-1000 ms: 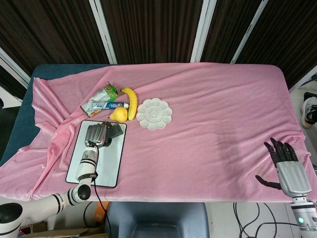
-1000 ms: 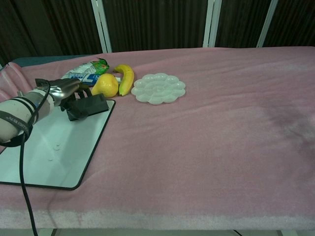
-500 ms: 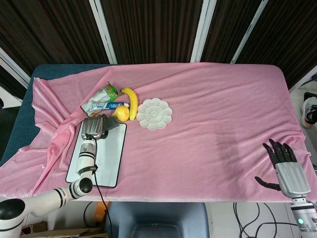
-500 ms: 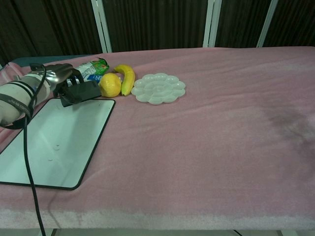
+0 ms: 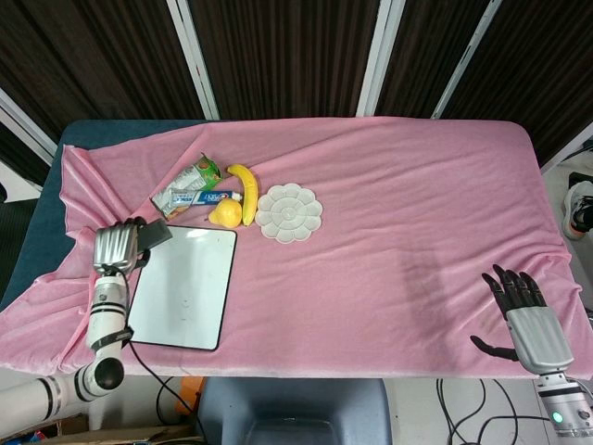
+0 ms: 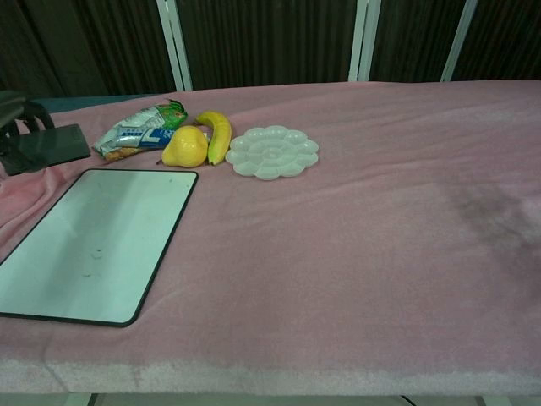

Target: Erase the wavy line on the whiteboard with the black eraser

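Note:
The whiteboard (image 5: 182, 287) (image 6: 93, 241) lies flat at the table's front left; its white face shows no wavy line, only a few faint specks. My left hand (image 5: 115, 247) grips the black eraser (image 5: 152, 234) (image 6: 44, 148) and holds it off the board's far left corner, above the pink cloth. In the chest view the hand's fingers and the eraser show at the left border. My right hand (image 5: 521, 307) hangs open over the table's front right corner, fingers spread, holding nothing.
Just beyond the board lie a snack packet (image 5: 192, 179), a toothpaste box (image 5: 206, 197), a yellow pear (image 6: 185, 148) and a banana (image 6: 215, 135). A white flower-shaped palette (image 5: 288, 212) sits to their right. Pink cloth (image 5: 417, 213) covers the table, wrinkled at the left.
My left hand has carried the eraser from the board's far end leftward, off the board and up over the cloth. The right hand has dropped slightly lower.

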Controlling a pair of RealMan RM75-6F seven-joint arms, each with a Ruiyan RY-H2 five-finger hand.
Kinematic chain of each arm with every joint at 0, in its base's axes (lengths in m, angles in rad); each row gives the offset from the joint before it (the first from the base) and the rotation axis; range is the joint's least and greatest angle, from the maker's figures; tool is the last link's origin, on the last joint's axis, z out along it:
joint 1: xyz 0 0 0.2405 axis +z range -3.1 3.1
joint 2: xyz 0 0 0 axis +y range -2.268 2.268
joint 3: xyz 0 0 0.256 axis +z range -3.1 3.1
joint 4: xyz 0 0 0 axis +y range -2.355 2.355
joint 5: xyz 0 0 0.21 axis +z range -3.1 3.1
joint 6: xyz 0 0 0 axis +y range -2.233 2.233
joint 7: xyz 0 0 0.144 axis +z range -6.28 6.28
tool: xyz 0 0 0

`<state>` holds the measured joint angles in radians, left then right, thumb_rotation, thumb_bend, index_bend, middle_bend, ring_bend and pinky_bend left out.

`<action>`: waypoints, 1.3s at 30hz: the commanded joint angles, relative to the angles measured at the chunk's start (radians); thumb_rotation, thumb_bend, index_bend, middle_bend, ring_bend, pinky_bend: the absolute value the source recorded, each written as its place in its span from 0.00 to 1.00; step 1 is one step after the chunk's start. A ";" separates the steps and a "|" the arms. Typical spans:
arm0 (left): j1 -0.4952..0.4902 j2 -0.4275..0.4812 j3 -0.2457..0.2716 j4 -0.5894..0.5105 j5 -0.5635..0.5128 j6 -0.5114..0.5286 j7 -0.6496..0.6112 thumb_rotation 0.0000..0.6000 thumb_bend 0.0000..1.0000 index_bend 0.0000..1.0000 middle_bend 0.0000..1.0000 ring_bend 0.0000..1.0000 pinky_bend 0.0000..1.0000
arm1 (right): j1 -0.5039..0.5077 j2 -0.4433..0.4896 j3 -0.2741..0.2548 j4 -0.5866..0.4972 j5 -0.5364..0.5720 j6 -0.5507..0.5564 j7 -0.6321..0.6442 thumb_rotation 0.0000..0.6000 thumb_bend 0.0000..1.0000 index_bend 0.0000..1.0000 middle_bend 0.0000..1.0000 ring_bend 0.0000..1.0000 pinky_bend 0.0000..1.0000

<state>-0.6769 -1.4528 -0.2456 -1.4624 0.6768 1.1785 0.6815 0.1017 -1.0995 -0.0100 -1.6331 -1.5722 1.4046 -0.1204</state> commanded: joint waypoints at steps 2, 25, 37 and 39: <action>0.041 0.007 0.046 0.081 -0.010 -0.014 -0.002 1.00 0.67 0.58 0.63 0.60 0.47 | 0.009 -0.006 -0.011 -0.008 -0.012 -0.020 -0.012 1.00 0.32 0.00 0.00 0.00 0.07; 0.119 0.074 0.045 0.151 0.023 -0.277 -0.275 1.00 0.38 0.00 0.00 0.00 0.24 | 0.020 -0.020 -0.024 -0.011 -0.026 -0.041 -0.034 1.00 0.32 0.00 0.00 0.00 0.07; 0.499 0.315 0.295 -0.136 0.830 0.250 -0.809 1.00 0.37 0.00 0.00 0.00 0.15 | 0.010 -0.019 -0.022 -0.013 -0.026 -0.016 -0.036 1.00 0.32 0.00 0.00 0.00 0.07; 0.566 0.286 0.327 -0.084 0.884 0.352 -0.797 1.00 0.37 0.00 0.00 0.00 0.13 | 0.009 -0.020 -0.021 -0.014 -0.023 -0.016 -0.040 1.00 0.32 0.00 0.00 0.00 0.07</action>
<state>-0.2985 -1.2190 -0.0516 -1.5268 1.3373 1.2761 0.0255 0.1108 -1.1197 -0.0309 -1.6466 -1.5955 1.3887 -0.1598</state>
